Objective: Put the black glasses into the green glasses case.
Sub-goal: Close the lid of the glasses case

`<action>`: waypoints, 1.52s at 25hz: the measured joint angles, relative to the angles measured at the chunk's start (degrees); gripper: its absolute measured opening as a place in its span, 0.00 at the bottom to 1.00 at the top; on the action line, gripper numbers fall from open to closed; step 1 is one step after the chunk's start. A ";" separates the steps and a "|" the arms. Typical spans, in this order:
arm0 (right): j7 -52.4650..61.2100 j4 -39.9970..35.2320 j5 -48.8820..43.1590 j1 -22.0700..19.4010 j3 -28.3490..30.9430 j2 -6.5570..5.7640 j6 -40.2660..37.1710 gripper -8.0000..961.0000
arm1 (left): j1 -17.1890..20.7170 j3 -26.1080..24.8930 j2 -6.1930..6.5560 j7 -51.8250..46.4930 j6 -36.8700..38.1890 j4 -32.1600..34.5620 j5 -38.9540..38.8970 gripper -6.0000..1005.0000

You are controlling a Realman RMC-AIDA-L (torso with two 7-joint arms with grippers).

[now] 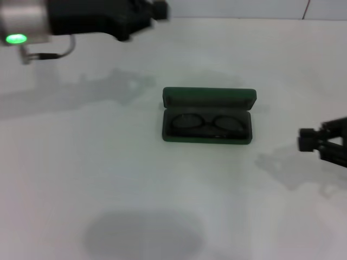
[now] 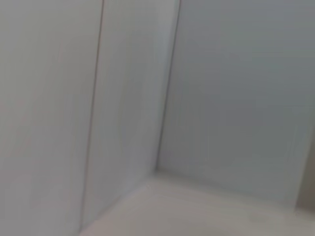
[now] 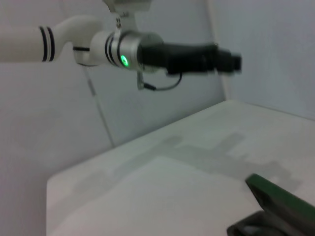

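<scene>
The green glasses case [image 1: 209,98] lies open in the middle of the white table, lid tilted up at the back. The black glasses [image 1: 206,124] lie folded inside its dark tray. A corner of the case also shows in the right wrist view [image 3: 281,200]. My left gripper [image 1: 159,11] is raised high at the far left, well away from the case, shut and empty; it also shows in the right wrist view [image 3: 235,61]. My right gripper [image 1: 305,140] hovers to the right of the case, apart from it, shut and empty.
The white table [image 1: 108,179] carries only the case. Pale walls stand behind it, and the left wrist view shows a wall corner [image 2: 157,167]. A round shadow [image 1: 143,235] lies on the near part of the table.
</scene>
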 joint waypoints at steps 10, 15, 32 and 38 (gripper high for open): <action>-4.63 11.77 0.16 -1.71 2.42 0.01 0.92 0.13 | -10.61 0.08 -8.82 -4.72 -14.72 -1.04 26.48 0.25; -6.03 13.77 0.42 -1.01 2.26 -0.06 2.22 0.13 | -10.58 0.36 -10.86 -4.84 -17.87 -1.08 29.02 0.26; -8.39 18.28 0.21 1.45 2.62 -0.33 4.08 0.13 | -10.99 0.68 -11.67 -4.97 -18.78 -5.03 29.75 0.25; -8.94 19.43 0.30 1.61 2.68 -0.41 4.23 0.13 | -10.59 1.39 -12.30 -5.03 -17.48 -5.42 32.12 0.15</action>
